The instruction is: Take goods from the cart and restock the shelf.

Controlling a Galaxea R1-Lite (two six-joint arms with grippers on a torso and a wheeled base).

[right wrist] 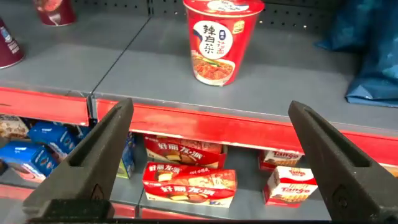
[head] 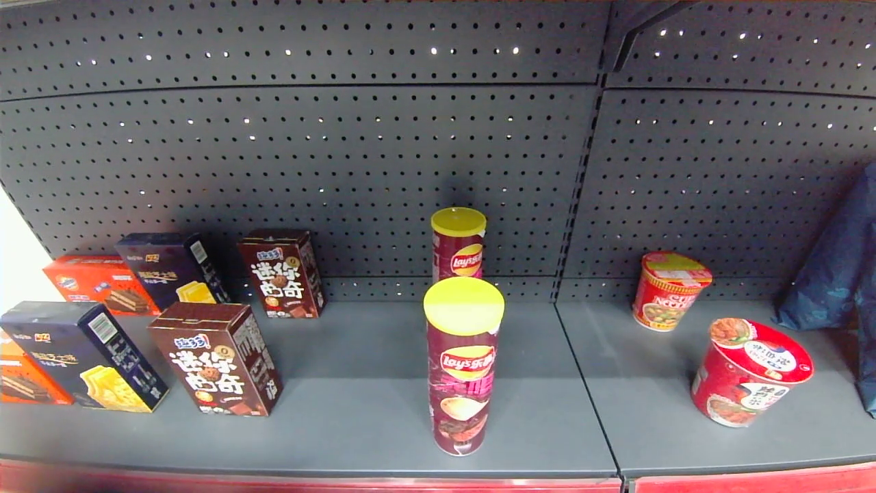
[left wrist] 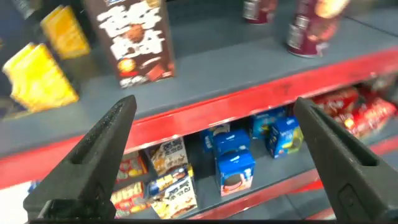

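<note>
The shelf (head: 356, 383) has some goods on it. A tall chip can (head: 463, 363) stands near the front edge. A second chip can (head: 458, 243) stands behind it by the back wall. Snack boxes (head: 217, 356) stand to the left. A red noodle cup (head: 749, 373) and a smaller cup (head: 669, 281) sit to the right. There are big gaps between them, so I think the job is only partly done.

The left gripper (left wrist: 214, 106) is wide open and holds nothing. The right gripper (right wrist: 209, 107) is wide open and empty too. Both hang just in front of the shelf edge. I think more goods must come from the cart.
</note>
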